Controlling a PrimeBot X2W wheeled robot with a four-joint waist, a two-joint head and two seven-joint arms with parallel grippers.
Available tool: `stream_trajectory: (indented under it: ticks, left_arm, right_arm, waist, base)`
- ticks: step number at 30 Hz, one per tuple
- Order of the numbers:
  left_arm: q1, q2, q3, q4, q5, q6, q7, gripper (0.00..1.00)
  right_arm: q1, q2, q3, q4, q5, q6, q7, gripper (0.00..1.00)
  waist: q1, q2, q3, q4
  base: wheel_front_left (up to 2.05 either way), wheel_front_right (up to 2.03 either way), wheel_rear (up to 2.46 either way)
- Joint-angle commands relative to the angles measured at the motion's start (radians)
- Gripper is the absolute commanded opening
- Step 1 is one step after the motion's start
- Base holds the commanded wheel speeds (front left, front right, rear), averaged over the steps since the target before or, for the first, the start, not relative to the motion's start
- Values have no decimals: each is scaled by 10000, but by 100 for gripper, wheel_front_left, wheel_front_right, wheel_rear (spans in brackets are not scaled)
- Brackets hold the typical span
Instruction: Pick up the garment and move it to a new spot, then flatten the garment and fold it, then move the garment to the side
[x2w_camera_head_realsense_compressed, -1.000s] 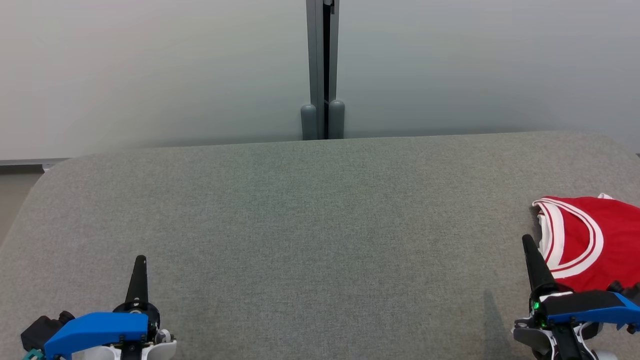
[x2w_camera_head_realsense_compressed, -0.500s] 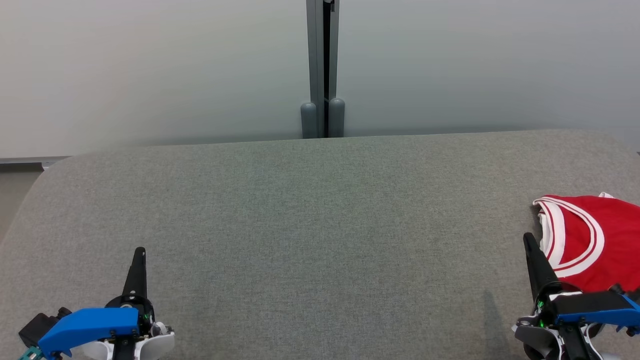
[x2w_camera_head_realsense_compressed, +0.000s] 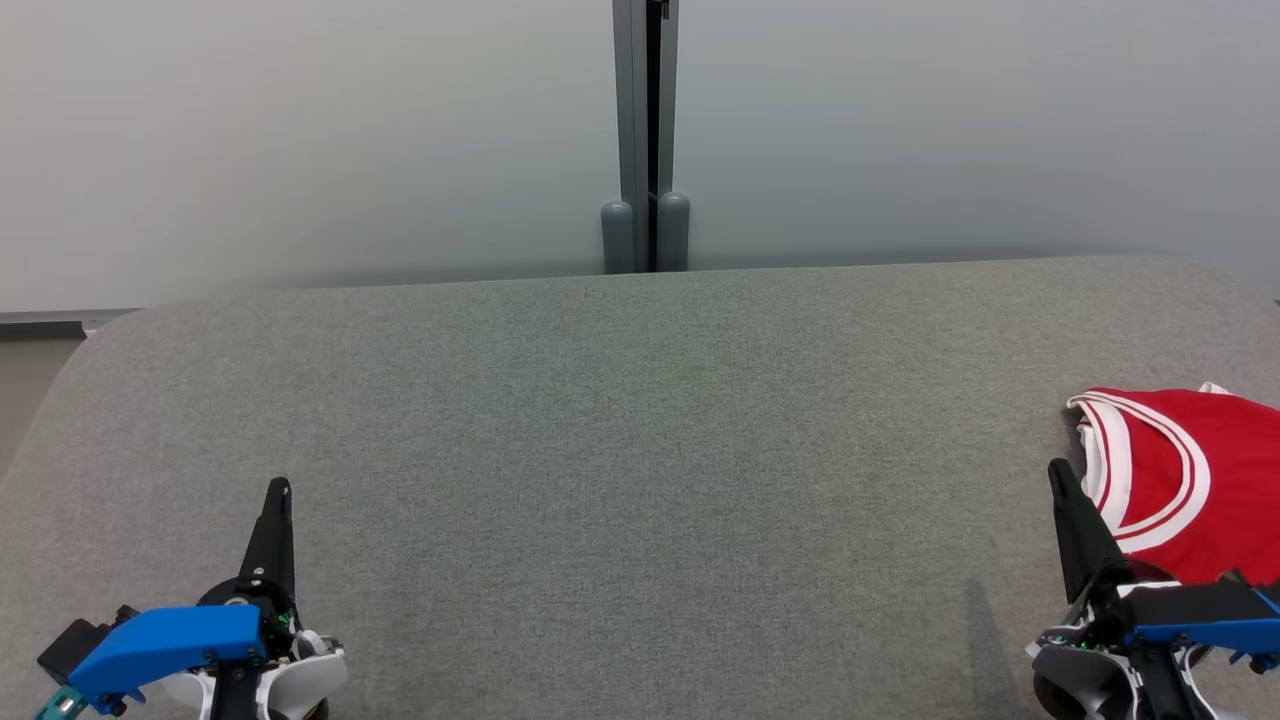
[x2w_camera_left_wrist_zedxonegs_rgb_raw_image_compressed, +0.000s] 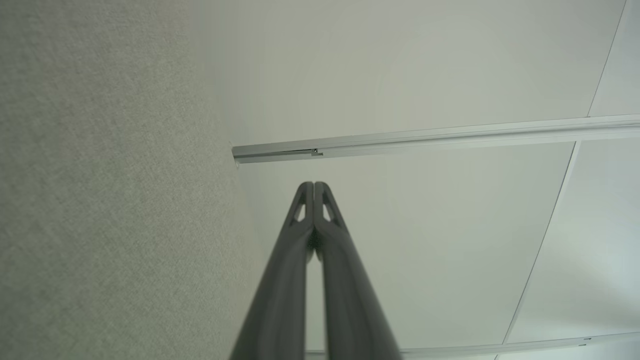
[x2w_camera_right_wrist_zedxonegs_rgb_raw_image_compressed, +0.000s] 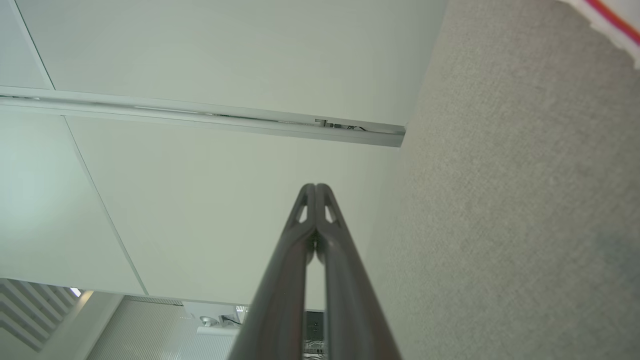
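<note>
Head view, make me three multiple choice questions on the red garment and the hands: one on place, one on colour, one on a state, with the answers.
1. Where on the grey fabric-covered surface does the red cloth garment with striped trim lie?
A) far left
B) centre
C) far right

2. What colour are the garment's trim stripes?
A) white
B) yellow
C) black

3. How is the right hand?
A) wide open
B) shut on the garment
C) shut, holding nothing

Answers:
1 C: it lies at the head view's right edge, just beside the right hand.
2 A: white bands edge the red cloth.
3 C: the right wrist view shows it pressed shut with nothing gripped.
</note>
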Motion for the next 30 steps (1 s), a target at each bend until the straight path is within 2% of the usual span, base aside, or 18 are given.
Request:
stream_trajectory:
  ticks: [1, 13, 30]
  left_arm:
    - [-171, 40, 23, -106, -237, -91, 94, 0]
    - [-206, 41, 47, -263, -1047, -114, 302, 0]
    - [-203, 39, 42, -252, -994, -85, 294, 0]
  right_arm:
    - [121, -75, -29, -116, 296, 4, 86, 0]
    - [181, -81, -46, -272, 1160, 4, 304, 0]
    - [176, -80, -44, -265, 1109, 4, 296, 0]
  waist:
    - [0, -1, 8, 1]
    - [0, 0, 52, 2]
    - [0, 0, 52, 2]
  base:
    - [0, 0, 0]
    - [0, 0, 0]
    - [0, 0, 0]
